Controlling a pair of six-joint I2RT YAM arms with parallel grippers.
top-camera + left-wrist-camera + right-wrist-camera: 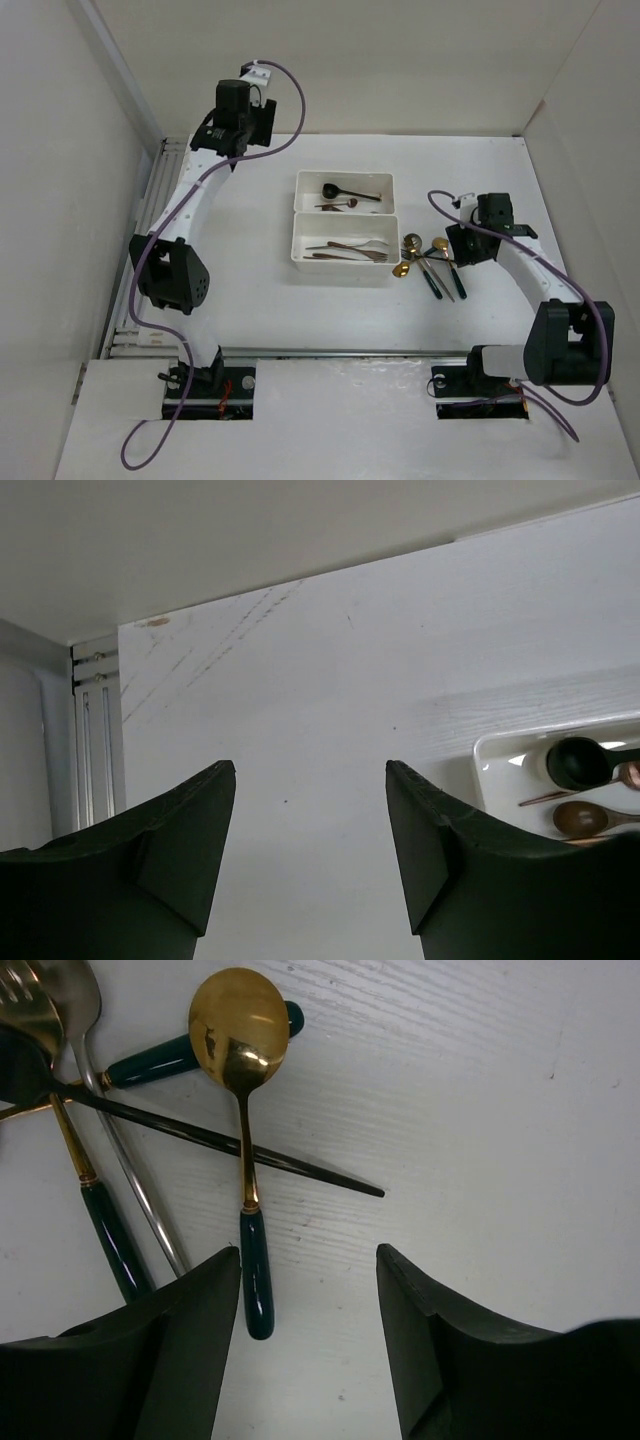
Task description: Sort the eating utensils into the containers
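**Two tools open, one tangled pile beside the trays**

The right tool (pixel 308 1260) hung released, its jaws spread over bare desk (pixel 250 320) just beside the dark green handle of a gold spoon (pixel 238 1030). It held nothing. That spoon's neck crossed a slim black piece (pixel 300 1170) lying slantwise. To the left lay a silver spoon (pixel 130 1180) and another green-handled piece (pixel 105 1225), near enough to touch one another. In the top view this loose pile (pixel 425 262) sat on the desk, just right of the near tray (pixel 296 240). That tray held a few copper pieces. The far tray (pixel 300 190) held a black spoon (pixel 332 189) and some copper ones. The left tool (pixel 310 770) was also released and empty, well apart from the pile near the desk's far-left corner, with a corner of the far tray at the edge of its view.

By my reading, the sort was partly done and the pile remained. The chief risk was in the crossing. Jaws closing near that point could pinch or drag the black piece along with the spoon, scattering its neighbours. A thin, smooth handle lying flat on the desk could also slip out as the jaws met. A grip far down the handle would leave the bowl's weight to swing the spoon in the jaws.
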